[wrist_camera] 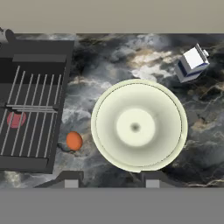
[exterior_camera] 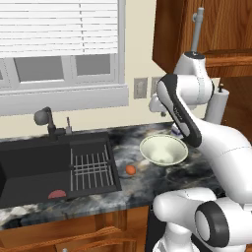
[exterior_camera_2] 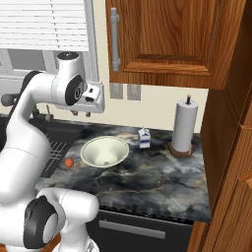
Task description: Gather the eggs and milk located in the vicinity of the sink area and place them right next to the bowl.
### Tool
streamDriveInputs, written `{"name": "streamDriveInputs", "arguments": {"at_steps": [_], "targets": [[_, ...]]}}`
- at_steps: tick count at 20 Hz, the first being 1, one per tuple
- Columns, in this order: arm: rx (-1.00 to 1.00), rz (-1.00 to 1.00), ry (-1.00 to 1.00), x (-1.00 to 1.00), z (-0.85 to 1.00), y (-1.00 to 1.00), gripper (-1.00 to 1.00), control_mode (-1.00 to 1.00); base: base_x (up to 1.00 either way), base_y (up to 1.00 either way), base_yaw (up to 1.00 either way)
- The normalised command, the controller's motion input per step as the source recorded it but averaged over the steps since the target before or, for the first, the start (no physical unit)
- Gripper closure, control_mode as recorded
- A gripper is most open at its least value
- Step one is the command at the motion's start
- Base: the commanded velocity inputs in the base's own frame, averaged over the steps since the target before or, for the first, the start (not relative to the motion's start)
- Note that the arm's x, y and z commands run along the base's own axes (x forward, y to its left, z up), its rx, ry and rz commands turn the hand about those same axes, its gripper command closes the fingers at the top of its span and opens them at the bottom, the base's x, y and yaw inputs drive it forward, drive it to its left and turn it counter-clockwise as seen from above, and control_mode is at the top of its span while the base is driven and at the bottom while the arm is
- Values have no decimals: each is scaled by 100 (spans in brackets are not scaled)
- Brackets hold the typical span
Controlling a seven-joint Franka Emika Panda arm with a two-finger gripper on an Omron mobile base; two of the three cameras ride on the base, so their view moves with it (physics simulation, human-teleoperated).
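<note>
Jaws open, empty, above pale round bowl [wrist_camera: 138,126]; descend squarely over small orange-brown egg [wrist_camera: 74,141].

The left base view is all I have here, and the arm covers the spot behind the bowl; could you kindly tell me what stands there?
Observer: The milk, a small white carton, stands upright on the counter behind the bowl, apart from it.
Operator: Thank you. Is anything lying inside the bowl?
Observer: No; the hand view looks straight down into it and its inside is bare.
Operator: And does the egg touch the bowl?
Observer: No. From above, the egg lies between the sink edge and the bowl's rim, with a strip of counter showing between egg and bowl.
</note>
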Motion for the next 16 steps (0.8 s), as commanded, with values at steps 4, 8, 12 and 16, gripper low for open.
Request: {"name": "streamDriveInputs", "arguments": {"at_steps": [4,8,12,16], "targets": [[0,0,0,-10,0,0,-100,-100,0,0,0],[0,0,1,-11,-6,0,-100,-100,0,0,0],[-2,0,7,-2,-57,0,-100,-100,0,0,0],[-5,-1,8,0,-71,-21,-100,-100,0,0,0]]}}
